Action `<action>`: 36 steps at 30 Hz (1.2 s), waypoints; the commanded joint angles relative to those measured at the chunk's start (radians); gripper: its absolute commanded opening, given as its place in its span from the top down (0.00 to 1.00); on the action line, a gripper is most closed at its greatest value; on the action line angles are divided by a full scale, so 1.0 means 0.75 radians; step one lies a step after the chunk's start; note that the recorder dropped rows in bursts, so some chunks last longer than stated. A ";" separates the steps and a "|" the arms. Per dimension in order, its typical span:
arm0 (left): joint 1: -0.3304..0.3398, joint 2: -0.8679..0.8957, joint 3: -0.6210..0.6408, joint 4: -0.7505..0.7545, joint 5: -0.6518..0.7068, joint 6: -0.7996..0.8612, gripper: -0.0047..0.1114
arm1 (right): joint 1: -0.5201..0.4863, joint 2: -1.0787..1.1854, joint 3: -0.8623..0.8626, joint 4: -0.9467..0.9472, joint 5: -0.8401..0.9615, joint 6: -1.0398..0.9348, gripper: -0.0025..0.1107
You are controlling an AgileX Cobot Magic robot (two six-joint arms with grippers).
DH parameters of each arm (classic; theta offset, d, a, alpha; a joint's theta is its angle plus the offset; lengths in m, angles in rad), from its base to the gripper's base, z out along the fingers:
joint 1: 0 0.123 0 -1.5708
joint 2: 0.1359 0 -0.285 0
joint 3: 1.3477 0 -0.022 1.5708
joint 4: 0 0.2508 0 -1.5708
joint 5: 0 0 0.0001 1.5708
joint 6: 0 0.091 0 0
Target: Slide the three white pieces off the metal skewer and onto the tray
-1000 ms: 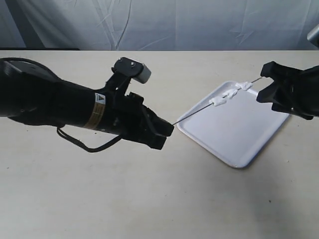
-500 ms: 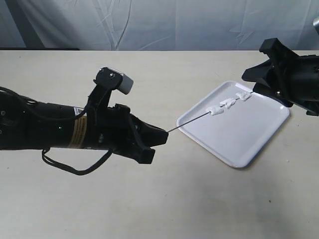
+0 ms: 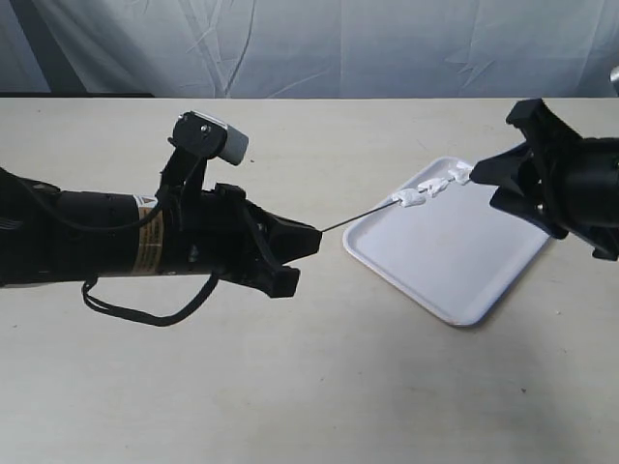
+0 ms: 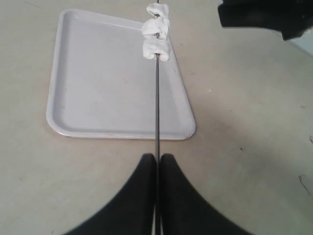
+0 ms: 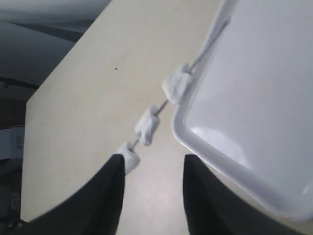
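- The three white pieces (image 3: 435, 186) are sitting in a row near the far end of the metal skewer (image 3: 358, 217). They are hanging in the air close to one rim of the tray (image 3: 455, 251).
- In the left wrist view the pieces (image 4: 156, 29) are showing over the tray's (image 4: 107, 83) edge rather than its middle. Whether they would drop inside the rim is hard to tell.
- The skewer (image 4: 157, 107) is running from the left gripper (image 3: 314, 232) out toward the right gripper (image 3: 493, 174). The left gripper's jaws are pressed together and pinching the rod's near end.
- The right gripper (image 5: 152, 161) is standing spread and gripping nothing, with the rod's far end pointing into its gap.
- In the right wrist view the endmost piece (image 5: 128, 155) is lying just beside one of the fingers (image 5: 110, 196), so the rod looks off-centre between them.
- The step in hand seems to be lining the open jaws up on the pieces before stripping them off.
- To do it well:
  - the right gripper should be centring the rod in its gap;
  - it should be closing only lightly, since the pieces look soft and could squash or tear;
  - the left gripper should be holding the thin rod firm and steady, since a sideways push could bend it;
  - the pieces should be sliding straight along the skewer's line;
  - the loaded end should be hanging well over the tray's flat, or a freed piece may land on the table (image 3: 290, 387).
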 commanded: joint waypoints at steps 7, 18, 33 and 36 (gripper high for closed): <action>0.003 -0.014 0.007 -0.047 -0.063 0.011 0.96 | -0.004 0.010 0.058 0.154 -0.040 -0.094 0.64; 0.003 -0.014 0.007 -0.155 -0.123 0.107 0.96 | 0.015 0.116 0.058 0.369 0.060 -0.183 0.64; 0.000 -0.014 0.007 -0.161 -0.194 0.113 0.96 | 0.045 0.234 0.020 0.375 0.049 -0.238 0.64; 0.000 -0.014 0.007 -0.152 -0.222 0.113 0.96 | 0.045 0.248 -0.004 0.375 0.049 -0.240 0.64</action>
